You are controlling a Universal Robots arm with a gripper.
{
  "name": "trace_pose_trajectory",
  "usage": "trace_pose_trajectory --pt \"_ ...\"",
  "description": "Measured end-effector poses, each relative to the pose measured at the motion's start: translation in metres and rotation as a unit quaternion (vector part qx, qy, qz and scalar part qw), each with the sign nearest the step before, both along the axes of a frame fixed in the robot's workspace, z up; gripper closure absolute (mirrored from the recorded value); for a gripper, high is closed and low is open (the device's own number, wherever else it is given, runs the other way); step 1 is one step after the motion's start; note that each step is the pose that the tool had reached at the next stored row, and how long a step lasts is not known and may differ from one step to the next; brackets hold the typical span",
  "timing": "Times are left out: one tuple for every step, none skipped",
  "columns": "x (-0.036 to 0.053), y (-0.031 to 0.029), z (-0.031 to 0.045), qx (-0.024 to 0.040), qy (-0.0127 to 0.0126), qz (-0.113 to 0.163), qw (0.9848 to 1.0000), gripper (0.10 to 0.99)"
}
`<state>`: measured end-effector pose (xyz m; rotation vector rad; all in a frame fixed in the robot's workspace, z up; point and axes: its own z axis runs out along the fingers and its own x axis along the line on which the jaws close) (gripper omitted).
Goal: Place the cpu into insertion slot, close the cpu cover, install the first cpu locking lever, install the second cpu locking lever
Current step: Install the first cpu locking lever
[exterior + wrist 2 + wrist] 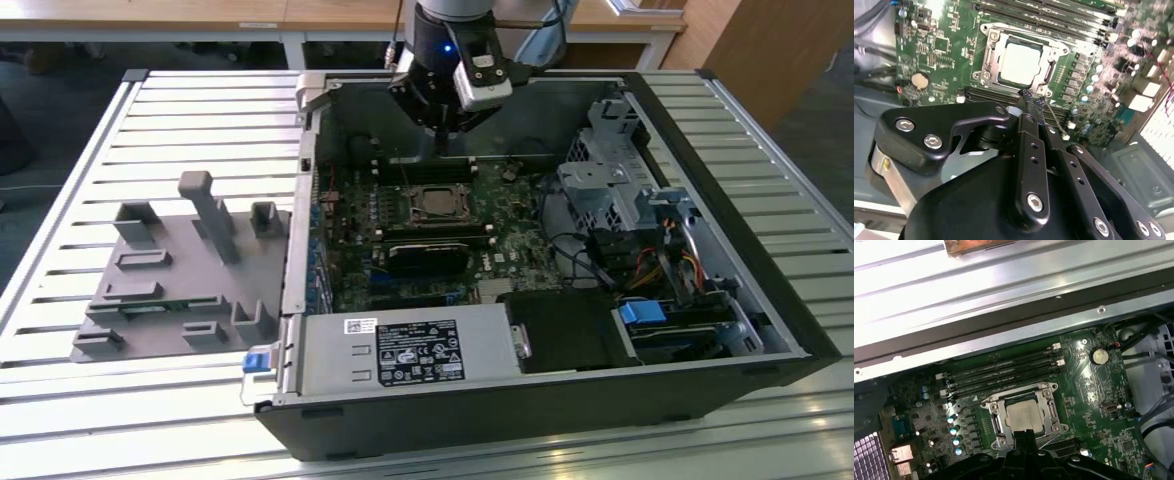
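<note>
In the second wrist view the chip (1020, 62) sits in the socket (1048, 70) under a seemingly shut cover (988, 62), and the gripper (1030, 99), fingers (1026, 120) pinched together, hangs just beside the socket at a wire lever (1054, 120), which likely needs pressing down.

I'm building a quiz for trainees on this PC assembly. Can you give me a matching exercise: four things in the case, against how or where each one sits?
Things:
1. cpu
2. cpu cover
3. gripper
4. coin battery

Descriptions:
A. round, on the green board, apart from the slot
B. black, close beside the slot's edge
C. face up in the insertion slot
D. silver frame lying flat around the chip

Pairs: 1-C, 2-D, 3-B, 4-A
</note>
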<state>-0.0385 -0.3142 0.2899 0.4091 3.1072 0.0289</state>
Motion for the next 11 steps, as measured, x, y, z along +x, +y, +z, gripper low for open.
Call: trace_pose_trajectory --pt "0.0 0.0 -0.0001 0.0 0.0 0.009 1.0 0.98" --pt "0.0 0.0 -0.0002 0.0 0.0 0.018 0.9998 0.98" --pt "0.0 0.0 -0.0003 0.0 0.0 0.027 0.9996 0.98" --pt "0.0 0.0 -0.0004 0.0 0.0 0.036 0.9993 0.98" --pt "0.0 0.0 -0.0006 0.0 0.0 0.045 0.999 0.98" --pt "0.0 0.0 -0.0007 0.0 0.0 0.054 0.9985 0.98" --pt "0.0 0.0 -0.0009 0.0 0.0 0.064 0.998 0.98" --pt "0.0 0.0 -0.001 0.0 0.0 0.072 0.9974 0.98" --pt "0.0 0.0 -0.001 0.0 0.0 0.08 0.9968 0.98" --pt "0.0 0.0 -0.0011 0.0 0.0 0.086 0.9963 0.98" --pt "-0.0002 0.0 -0.0011 -0.0001 0.0 0.091 0.9959 0.98"
